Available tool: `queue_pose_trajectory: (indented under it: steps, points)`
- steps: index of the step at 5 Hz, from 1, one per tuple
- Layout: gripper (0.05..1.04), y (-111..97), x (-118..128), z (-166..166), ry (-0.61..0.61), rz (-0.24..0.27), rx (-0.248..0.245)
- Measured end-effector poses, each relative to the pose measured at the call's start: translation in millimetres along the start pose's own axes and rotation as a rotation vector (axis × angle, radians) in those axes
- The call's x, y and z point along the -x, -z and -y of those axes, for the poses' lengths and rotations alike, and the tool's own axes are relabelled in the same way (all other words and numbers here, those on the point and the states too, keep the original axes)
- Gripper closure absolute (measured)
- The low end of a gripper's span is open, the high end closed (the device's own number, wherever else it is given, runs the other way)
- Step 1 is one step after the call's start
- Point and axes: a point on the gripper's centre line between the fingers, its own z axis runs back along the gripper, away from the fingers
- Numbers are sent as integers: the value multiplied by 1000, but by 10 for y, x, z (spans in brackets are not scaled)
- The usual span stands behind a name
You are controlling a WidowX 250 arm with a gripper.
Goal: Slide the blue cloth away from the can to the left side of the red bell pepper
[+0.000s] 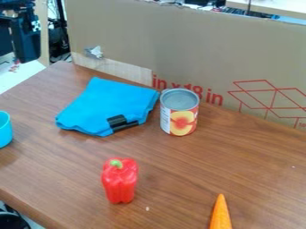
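Camera view: blue cloth [108,105] flat, aslant, one corner pointing toward cardboard [185,40].

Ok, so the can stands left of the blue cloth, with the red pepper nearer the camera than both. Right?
Not quite: the camera view shows the can standing right of the blue cloth. The red pepper is indeed nearer the camera.

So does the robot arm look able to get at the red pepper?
Probably yes: the pepper stands apart from the can and cloth, open from above.
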Motion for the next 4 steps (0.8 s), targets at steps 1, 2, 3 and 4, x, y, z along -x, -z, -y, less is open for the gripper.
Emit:
queue_pose_trajectory:
  steps: [1,2,3,4]
  points:
    - [83,75,-3,-4,-1,-25,15]
    - [83,212,-429,61,52,35,16]
    - [83,420,-873,171,71,81,2]
    - [83,662,-1202,140,54,129,2]
